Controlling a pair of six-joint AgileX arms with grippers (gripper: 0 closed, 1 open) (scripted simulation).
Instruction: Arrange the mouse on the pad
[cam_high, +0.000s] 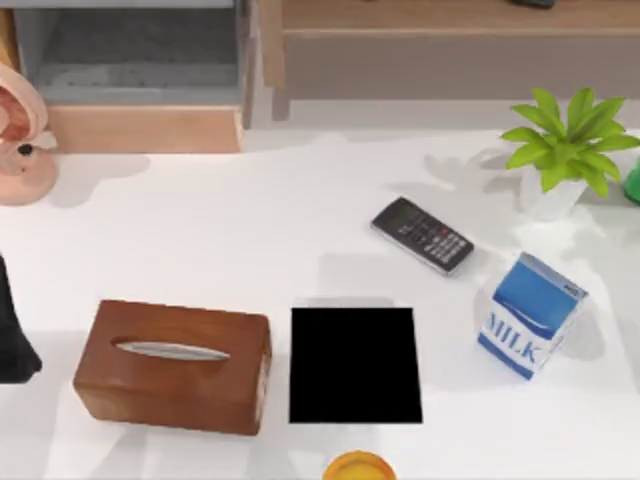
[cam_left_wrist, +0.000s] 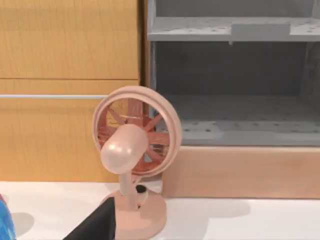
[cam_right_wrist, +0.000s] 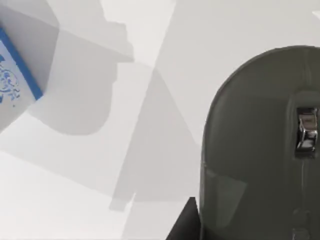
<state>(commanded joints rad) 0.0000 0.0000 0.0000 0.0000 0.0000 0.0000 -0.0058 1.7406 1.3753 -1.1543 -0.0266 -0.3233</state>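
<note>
On the white bench (cam_high: 300, 230), from the left: a pink fan (cam_high: 20, 135) at the edge, then the left arm (cam_high: 15, 335), dark against the left border; I cannot tell its fingers. Next a brown tissue box (cam_high: 172, 365), just beside it the black pad (cam_high: 355, 365), bare on top. Further right a keypad (cam_high: 422, 235), a milk carton (cam_high: 530, 315), a plant (cam_high: 565, 145). In the right wrist view the grey mouse (cam_right_wrist: 260, 150) is held in the right gripper above the bench, near the carton.
</note>
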